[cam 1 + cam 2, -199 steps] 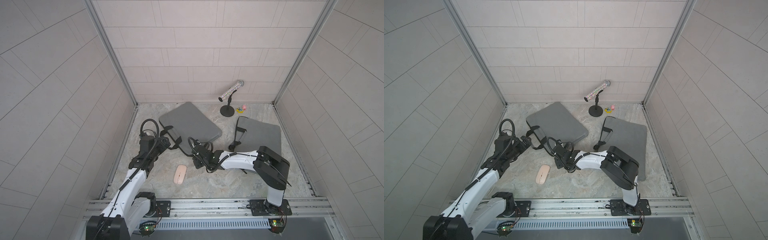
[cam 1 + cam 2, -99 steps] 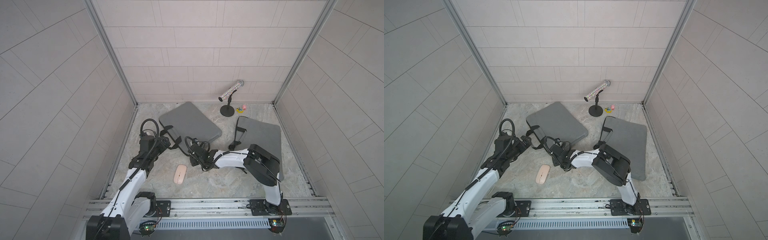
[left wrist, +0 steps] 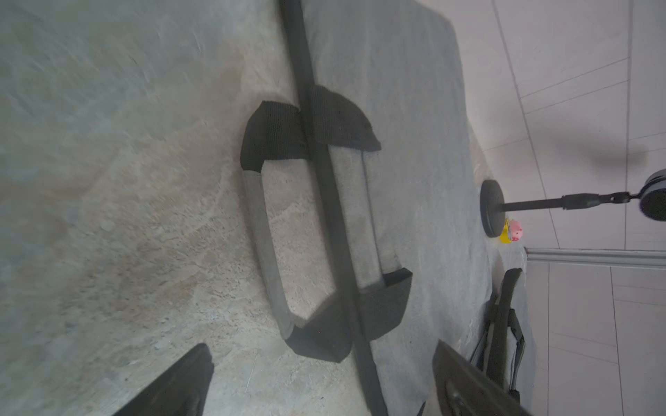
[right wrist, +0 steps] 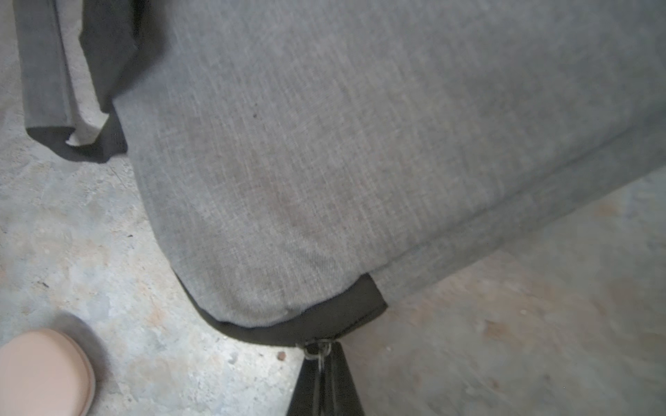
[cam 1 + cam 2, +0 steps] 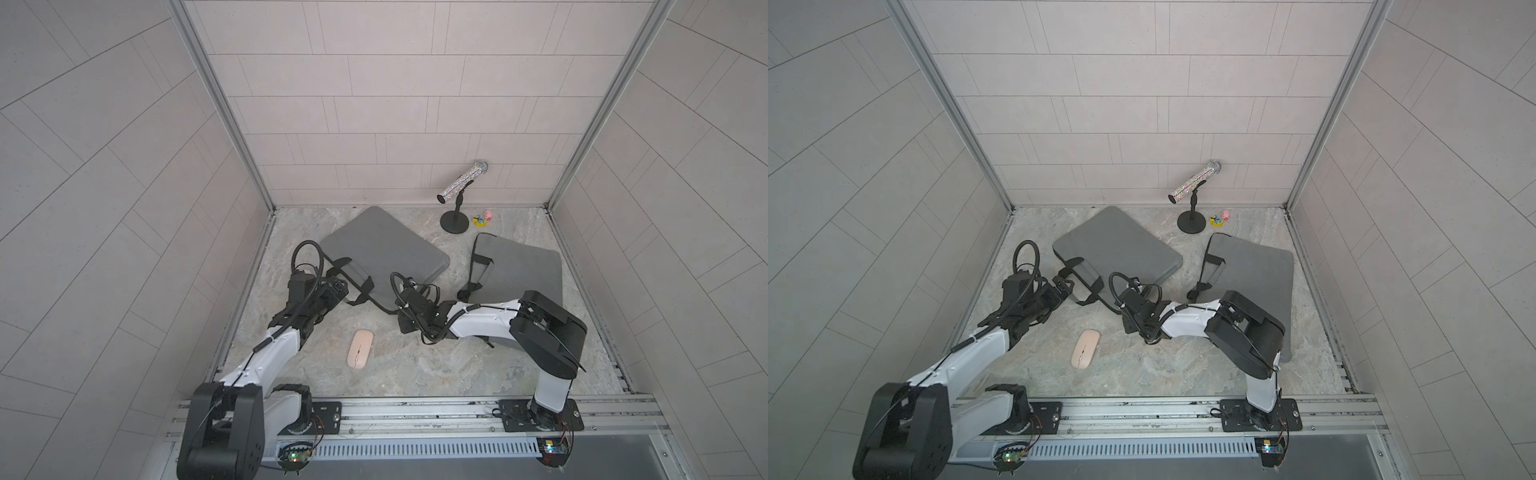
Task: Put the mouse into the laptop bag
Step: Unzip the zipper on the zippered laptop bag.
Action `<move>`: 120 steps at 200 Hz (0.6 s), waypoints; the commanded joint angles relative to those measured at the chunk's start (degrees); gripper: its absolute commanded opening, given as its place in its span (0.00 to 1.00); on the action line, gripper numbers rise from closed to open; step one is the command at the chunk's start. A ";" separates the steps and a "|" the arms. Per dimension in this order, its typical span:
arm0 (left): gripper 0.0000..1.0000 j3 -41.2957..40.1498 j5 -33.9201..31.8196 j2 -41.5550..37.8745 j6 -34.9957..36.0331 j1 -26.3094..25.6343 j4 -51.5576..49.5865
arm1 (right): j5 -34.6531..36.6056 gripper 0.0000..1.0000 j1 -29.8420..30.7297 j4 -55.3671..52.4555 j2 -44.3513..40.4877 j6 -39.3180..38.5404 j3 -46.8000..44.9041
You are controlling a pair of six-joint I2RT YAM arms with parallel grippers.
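Grey fabric everywhere, so here's where I'm at. My right gripper (image 4: 324, 381) is pinched fully closed on what looks like the little metal zipper pull (image 4: 319, 351) at the corner of the laptop bag (image 5: 386, 249). My left gripper (image 3: 320, 347) is spread wide, holding nothing, hovering near the bag's handle (image 3: 259, 223). The pink mouse (image 5: 360, 348) sits on the stone table (image 5: 415, 365), close to that corner but not touching the bag. My tip for the unzip: pull along the zipper line, low and slow, not upward, or the whole soft bag drags along. Pinning the handle side with the left should help.
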 commanded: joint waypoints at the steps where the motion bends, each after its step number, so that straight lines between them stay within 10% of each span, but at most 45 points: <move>1: 1.00 1.43 7.03 5.21 -0.72 0.21 7.54 | -0.63 0.00 -0.97 -1.57 -3.33 -1.00 -1.25; 120: 0.97 8.05 5.24 21.00 -6.27 -6.49 17.17 | -3.12 0.00 -3.12 -5.31 -11.37 -5.08 -6.04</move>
